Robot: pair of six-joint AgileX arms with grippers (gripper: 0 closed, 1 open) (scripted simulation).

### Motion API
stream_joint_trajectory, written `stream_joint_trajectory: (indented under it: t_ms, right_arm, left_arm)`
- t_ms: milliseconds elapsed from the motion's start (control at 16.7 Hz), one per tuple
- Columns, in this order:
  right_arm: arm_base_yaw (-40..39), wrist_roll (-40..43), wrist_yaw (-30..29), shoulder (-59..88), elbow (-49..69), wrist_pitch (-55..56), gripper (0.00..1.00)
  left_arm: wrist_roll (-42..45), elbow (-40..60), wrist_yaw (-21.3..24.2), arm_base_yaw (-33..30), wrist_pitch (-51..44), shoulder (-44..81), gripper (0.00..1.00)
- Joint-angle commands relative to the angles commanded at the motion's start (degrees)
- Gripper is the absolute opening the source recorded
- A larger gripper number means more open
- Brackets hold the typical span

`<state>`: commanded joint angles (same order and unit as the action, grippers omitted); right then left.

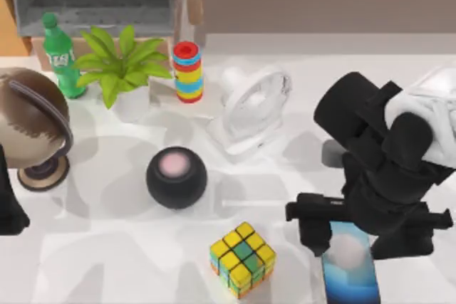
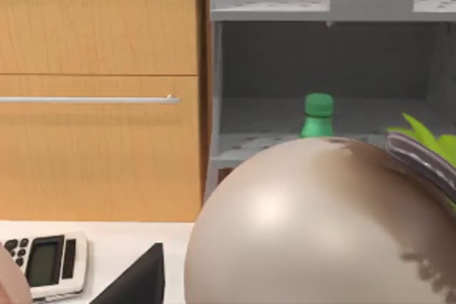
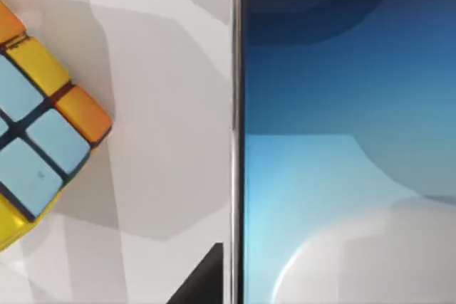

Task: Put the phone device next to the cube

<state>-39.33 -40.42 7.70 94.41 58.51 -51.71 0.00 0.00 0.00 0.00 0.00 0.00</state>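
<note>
Right gripper (image 1: 335, 236) over phone device (image 1: 350, 272) — lower right of frame.
Long axis up-down; cube (image 1: 243, 258) just left; finger opening probably hidden — can't tell.

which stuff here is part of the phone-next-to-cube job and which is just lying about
In the job: phone device, cube, right hand over the phone.

Lying about: black sphere, ring stack, white fan, plant, green bottle, globe, calculator.

Count on my table: one cube (image 1: 243, 258), one phone device (image 1: 350, 268) just beside the cube, one black sphere (image 1: 177, 177), one ring stack (image 1: 188, 71), one green bottle (image 1: 61, 55), one plant (image 1: 120, 62), one fan (image 1: 251, 109), one globe (image 1: 32, 124), one calculator (image 2: 44, 264).
</note>
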Motion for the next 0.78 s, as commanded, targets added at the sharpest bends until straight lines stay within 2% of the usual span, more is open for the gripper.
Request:
stream_joint_trajectory:
  t_ms: [540,780]
  right_arm:
    - [0.13,0.49,-7.74,2.47,-4.06,5.44,0.0]
    - [0.13,0.52,-8.1,3.01,-4.59,5.57,0.0]
  left_arm:
    - [0.0,0.0,0.0,0.0,0.0,0.0,1.0]
    - [0.0,0.0,0.0,0.0,0.0,0.0,1.0]
